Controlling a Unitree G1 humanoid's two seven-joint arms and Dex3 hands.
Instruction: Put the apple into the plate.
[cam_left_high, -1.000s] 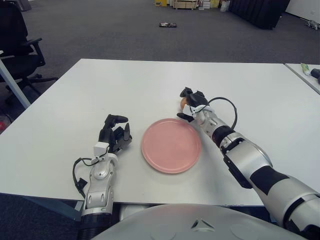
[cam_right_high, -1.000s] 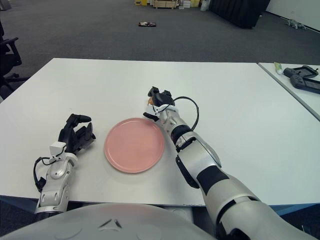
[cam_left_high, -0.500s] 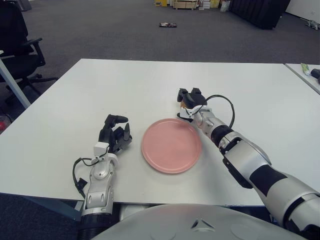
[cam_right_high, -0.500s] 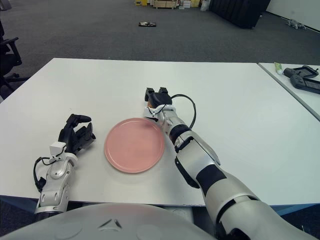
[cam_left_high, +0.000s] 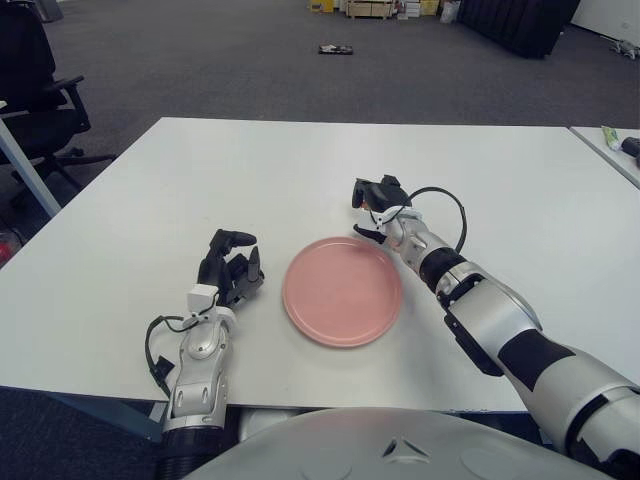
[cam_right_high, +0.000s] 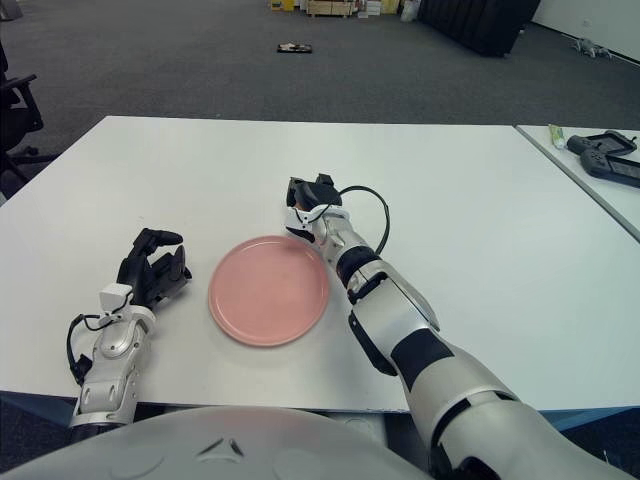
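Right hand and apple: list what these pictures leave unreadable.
- Apple: in both eye views the right hand covers it, beyond the plate; none of it shows clearly.
- Its grip: contact with the apple is hidden by the dark fingers.
- Left hand, left of the plate: palm side faces away.

White table (cam_left_high: 250, 170), grey carpet floor (cam_left_high: 200, 60), black office chair (cam_left_high: 35, 85), second table (cam_right_high: 600, 175)

— Camera set-up on my rig?
— Two head-mounted eyes, side by side, looking forward and down over my white table (cam_left_high: 300, 160).
— Shared coverage?
— Nearly all: table, pink plate (cam_left_high: 343, 291), both my arms, grey floor beyond. Right eye shows more of the neighbouring table (cam_right_high: 600, 160).
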